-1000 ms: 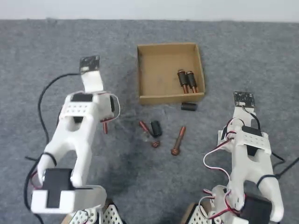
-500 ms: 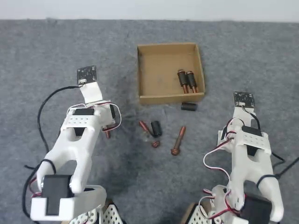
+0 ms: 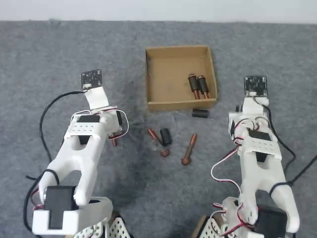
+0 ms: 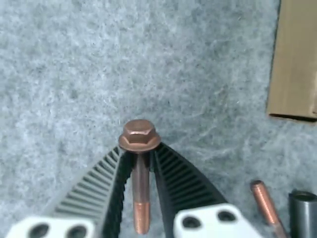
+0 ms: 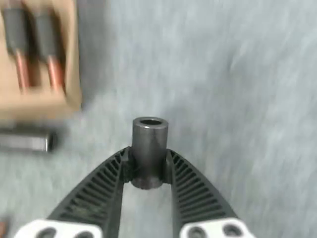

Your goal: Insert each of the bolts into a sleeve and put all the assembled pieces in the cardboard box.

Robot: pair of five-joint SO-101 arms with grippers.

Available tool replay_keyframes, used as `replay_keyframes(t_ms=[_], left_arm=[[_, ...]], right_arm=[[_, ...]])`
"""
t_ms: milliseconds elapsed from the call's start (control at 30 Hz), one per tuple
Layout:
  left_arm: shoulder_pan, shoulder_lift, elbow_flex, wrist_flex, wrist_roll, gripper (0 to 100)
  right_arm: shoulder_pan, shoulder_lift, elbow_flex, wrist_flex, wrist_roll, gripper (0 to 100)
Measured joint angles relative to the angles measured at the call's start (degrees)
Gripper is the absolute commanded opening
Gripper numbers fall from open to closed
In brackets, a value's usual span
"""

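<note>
My left gripper [image 4: 140,154] is shut on a copper bolt [image 4: 140,171], head pointing away, over the carpet left of the cardboard box [image 3: 148,74]; in the high view the bolt [image 3: 113,141] pokes out beside the left arm. My right gripper [image 5: 148,157] is shut on a black sleeve [image 5: 149,136], its bore facing away, right of the box. Two assembled pieces [image 3: 198,86] lie inside the box. Loose in front of it are a sleeve [image 3: 200,113], another sleeve [image 3: 165,136], and two bolts [image 3: 158,142] [image 3: 188,149].
Grey carpet covers the table. The box's front wall [image 3: 181,104] stands between the loose parts and the assembled pieces. The right arm [image 3: 257,148] stretches along the right side, and the left arm's black cable [image 3: 47,106] loops at the far left.
The right arm has swung forward and a little left, toward the box's right side, with the sleeve in it. The left arm drew back slightly a second ago, then kept still.
</note>
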Motion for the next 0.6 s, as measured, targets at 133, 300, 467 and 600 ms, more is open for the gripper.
replay_keyframes(t_ms=[133,300,467,600], left_arm=[[0.0,0.0,0.0,0.0,0.0,1],[0.0,0.0,0.0,0.0,0.0,1],[0.0,0.0,0.0,0.0,0.0,1],[0.0,0.0,0.0,0.0,0.0,1]], right_arm=[[-1.6,0.0,0.0,-11.6,0.0,0.8],[-5.1,0.0,0.0,-22.9,0.0,0.9],[-9.2,1.3,0.0,-30.9,0.0,0.7],[-12.1,7.2,0.0,-41.8,0.0,0.7]])
